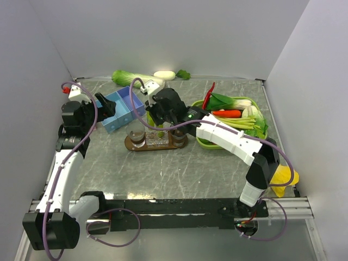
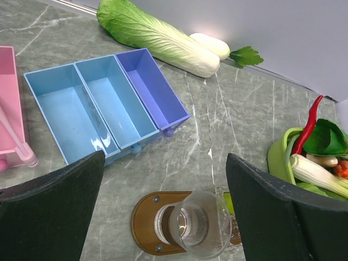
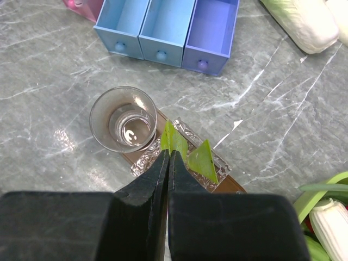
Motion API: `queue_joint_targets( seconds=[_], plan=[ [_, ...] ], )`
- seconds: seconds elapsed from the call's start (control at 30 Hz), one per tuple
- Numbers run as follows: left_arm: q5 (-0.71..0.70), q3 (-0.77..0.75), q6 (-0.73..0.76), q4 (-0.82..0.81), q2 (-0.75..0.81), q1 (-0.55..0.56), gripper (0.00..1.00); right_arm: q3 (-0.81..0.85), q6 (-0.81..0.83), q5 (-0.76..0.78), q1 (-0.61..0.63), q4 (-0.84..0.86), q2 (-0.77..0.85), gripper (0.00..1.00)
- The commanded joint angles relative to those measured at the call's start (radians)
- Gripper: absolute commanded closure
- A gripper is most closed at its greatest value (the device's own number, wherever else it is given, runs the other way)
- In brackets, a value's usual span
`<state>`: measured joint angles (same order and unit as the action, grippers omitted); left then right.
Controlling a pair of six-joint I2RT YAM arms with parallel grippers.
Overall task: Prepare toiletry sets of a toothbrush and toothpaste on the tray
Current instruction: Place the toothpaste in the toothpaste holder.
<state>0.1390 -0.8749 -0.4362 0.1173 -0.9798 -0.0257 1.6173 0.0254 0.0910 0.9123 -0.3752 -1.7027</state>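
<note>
1. Hanging over the tray (image 3: 229, 188), the right gripper (image 3: 167, 159) has its fingers pressed together, with no gap showing between them.
2. Its tips sit right at the near end of a toothpaste (image 3: 173, 139). I cannot tell whether they pinch that tube or only touch it.
3. A second toothpaste (image 3: 202, 160) stands just right of those tips. Both green tubes stand upright at a crinkled clear holder at the middle of the tray.
4. A tumbler (image 3: 124, 118) stands upright on the tray's end, ahead and left of the right gripper and just beside the first tube.
5. Farther ahead of that gripper, the box (image 3: 168, 27) lies on the desk (image 3: 54, 81), with two light-blue compartments and a violet one side by side.
6. The left gripper (image 2: 164, 163) is spread wide and holds nothing.
7. The tray's rounded end, with a tumbler on it, lies low between the left gripper's two fingers, touching neither.
8. The box is ahead and left of the left gripper, and a cabbage (image 2: 157, 35) lies beyond it by the wall.
9. The basket (image 2: 278, 159) sits off to that gripper's right, with a red chili (image 2: 308, 126) leaning over its rim.
</note>
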Motion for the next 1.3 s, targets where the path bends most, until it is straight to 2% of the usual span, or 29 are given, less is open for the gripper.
queue_joint_targets(
  seconds=[0.0, 1.27],
  plan=[
    [0.020, -0.021, -0.007, -0.038, 0.006, -0.008, 0.03, 0.041, 0.021, 0.027, 0.007, 0.064, -0.020, 1.00],
    [0.036, -0.019, -0.006, -0.041, 0.001, -0.008, 0.03, 0.056, 0.015, 0.023, 0.004, 0.067, -0.100, 1.00]
  ],
)
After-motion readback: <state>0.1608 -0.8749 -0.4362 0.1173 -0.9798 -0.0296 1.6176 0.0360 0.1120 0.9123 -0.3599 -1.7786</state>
